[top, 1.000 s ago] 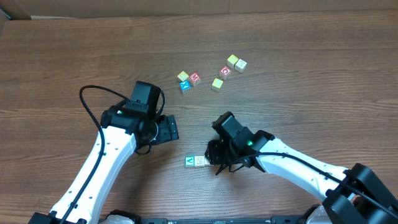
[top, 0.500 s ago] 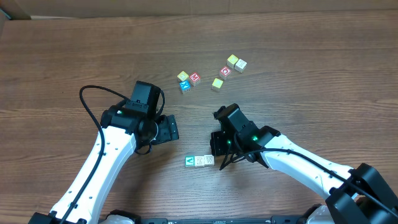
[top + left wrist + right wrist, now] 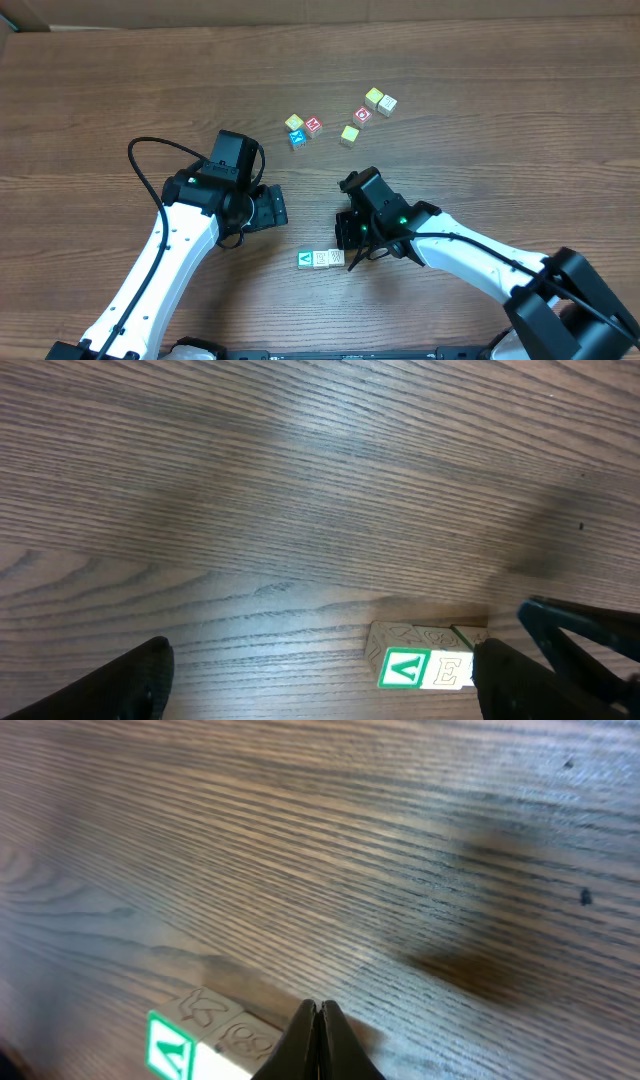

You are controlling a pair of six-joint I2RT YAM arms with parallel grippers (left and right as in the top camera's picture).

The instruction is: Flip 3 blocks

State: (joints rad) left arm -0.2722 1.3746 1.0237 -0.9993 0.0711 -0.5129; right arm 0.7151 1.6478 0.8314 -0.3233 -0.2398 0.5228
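Three blocks lie in a row near the front of the table: a green-faced block (image 3: 306, 259) with a white letter, a pale block (image 3: 322, 258) and a second pale block (image 3: 337, 257). My right gripper (image 3: 352, 261) is shut and empty, its tips just over the right end of the row. In the right wrist view the closed right gripper (image 3: 318, 1010) hides the end block; the green block (image 3: 168, 1045) and a pale block (image 3: 240, 1038) show beside it. My left gripper (image 3: 270, 207) hangs open above and left of the row, with the green block (image 3: 404, 668) and the E block (image 3: 450, 671) low in its view.
Several other letter cubes lie at the back: a yellow-topped cube (image 3: 294, 122), a red cube (image 3: 313, 125), a blue cube (image 3: 297, 139), a yellow-green cube (image 3: 349, 135), a red cube (image 3: 363, 115) and a pair (image 3: 380, 100). The wooden table (image 3: 120, 80) fills every view.
My right gripper has closed and moved off the row, uncovering the third block at its right end. The left arm has not moved.
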